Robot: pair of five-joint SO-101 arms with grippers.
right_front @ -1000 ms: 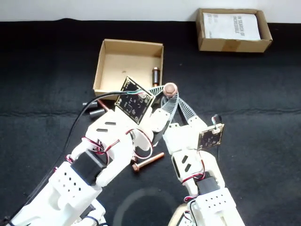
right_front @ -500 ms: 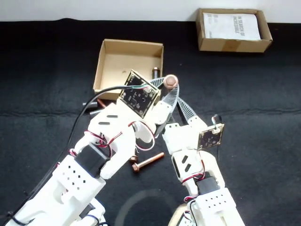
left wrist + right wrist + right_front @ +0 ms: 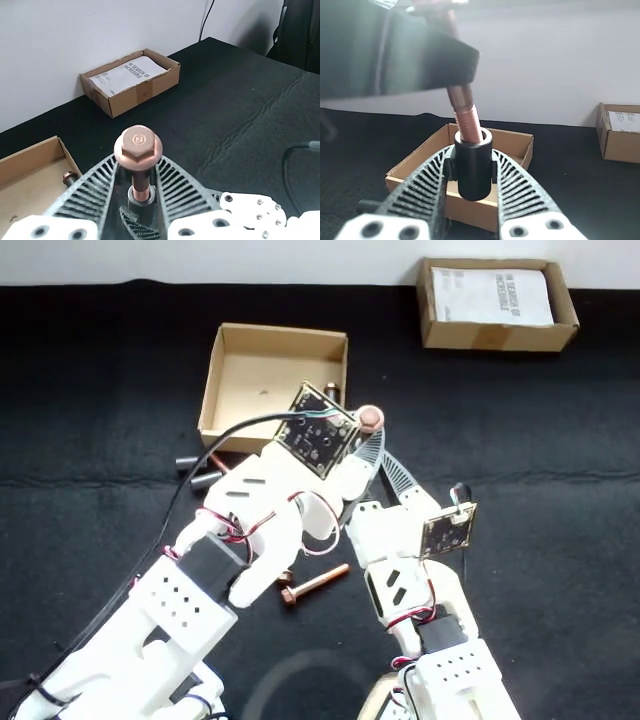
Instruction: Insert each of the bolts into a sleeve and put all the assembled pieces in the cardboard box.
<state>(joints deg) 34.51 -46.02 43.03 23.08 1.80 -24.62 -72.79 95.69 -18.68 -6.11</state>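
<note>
Right wrist view: right pincer (image 3: 473, 156) grips sleeve (image 3: 473, 172) (bolt (image 3: 467, 117) tip inside)

I worked at a table (image 3: 560, 540) covered in black cloth, creased in long wrinkles. Behind its far edge stood a plain white wall (image 3: 75, 40). A shallow cardboard box (image 3: 500, 337) sat near that wall, a printed paper (image 3: 492, 294) lying in it. A dark cable (image 3: 206, 20) ran up the wall above the table's corner.

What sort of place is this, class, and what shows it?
Probably a robotics test bench: small arms mating a bolt with a sleeve over a black-clothed table, a cardboard box nearby, plain white wall behind.
</note>
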